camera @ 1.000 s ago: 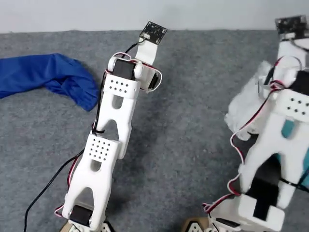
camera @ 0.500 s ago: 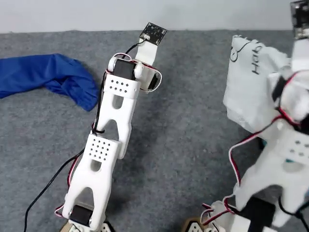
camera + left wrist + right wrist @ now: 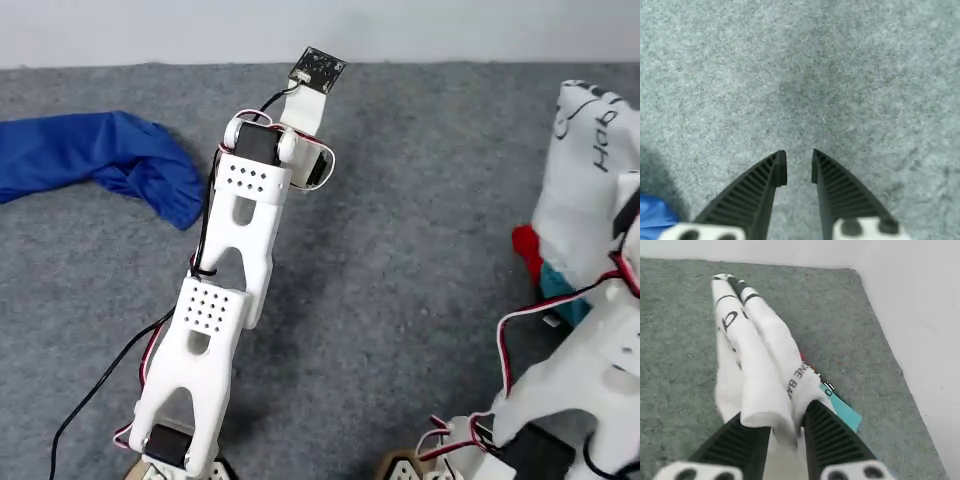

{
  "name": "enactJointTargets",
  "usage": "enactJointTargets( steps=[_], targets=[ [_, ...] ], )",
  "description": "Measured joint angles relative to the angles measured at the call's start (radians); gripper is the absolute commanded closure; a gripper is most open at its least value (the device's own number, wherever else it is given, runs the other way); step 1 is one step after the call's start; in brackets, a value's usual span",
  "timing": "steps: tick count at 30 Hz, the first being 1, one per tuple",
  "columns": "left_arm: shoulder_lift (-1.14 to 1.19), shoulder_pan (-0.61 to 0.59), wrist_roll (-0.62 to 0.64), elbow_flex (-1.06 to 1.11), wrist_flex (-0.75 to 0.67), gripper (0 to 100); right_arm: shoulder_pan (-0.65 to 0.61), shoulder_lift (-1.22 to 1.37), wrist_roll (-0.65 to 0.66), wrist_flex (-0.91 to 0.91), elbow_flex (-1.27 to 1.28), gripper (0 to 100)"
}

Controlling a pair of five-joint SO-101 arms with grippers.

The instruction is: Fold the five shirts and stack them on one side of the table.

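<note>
Right gripper [image 3: 785, 420]: clamped on a fold of the white shirt [image 3: 760, 365]; cloth fills the space between the jaws.
White shirt position: at 3 o'clock on the tabletop [image 3: 400, 250], hanging in long folds from the right arm [image 3: 590, 370].
Change, white shirt: over the last second it has come up from a bunched heap under the right arm, opened out, then shifted outward toward the 3 o'clock edge.
Change, stack: the shift has uncovered the red shirt [image 3: 527, 250] and the teal shirt [image 3: 565, 300], both lying just beneath the white one.
Left gripper [image 3: 798, 165]: jaws a narrow gap apart, holding nothing, pointed at bare tabletop.
Left arm [image 3: 240, 280]: unchanged, stretched toward 12 o'clock.
Blue shirt [image 3: 100, 160]: unchanged, crumpled at 10 o'clock, well apart from the others.
Task meaning: the stack is probably forming at the 3 o'clock side, and the white shirt looks set to go on it. The blue shirt is not yet folded.
</note>
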Motion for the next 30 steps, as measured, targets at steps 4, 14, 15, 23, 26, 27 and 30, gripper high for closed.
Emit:
enactJointTargets(
  steps=[4,14,15,23,26,27,30],
  targets=[
    [0.0,0.0,0.0,0.0,0.0,91,0.0,0.015,0.0,0.0,0.0,98.9],
    [0.0,0.0,0.0,0.0,0.0,91,0.117,0.097,0.003,-0.018,0.13,98.9],
    [0.0,0.0,0.0,0.003,0.0,91,0.138,0.114,0.003,-0.044,0.164,98.9],
    [0.0,0.0,0.0,0.006,0.0,91,0.295,0.264,0.003,-0.364,0.454,98.9],
    [0.0,0.0,0.0,0.015,0.0,91,0.331,0.318,0.003,-0.451,0.5,98.9],
    [0.0,0.0,0.0,0.028,0.0,91,0.339,0.341,0.003,-0.471,0.503,98.9],
    [0.0,0.0,0.0,0.08,0.0,91,0.344,0.414,0.003,-0.531,0.514,98.6]
  ],
)
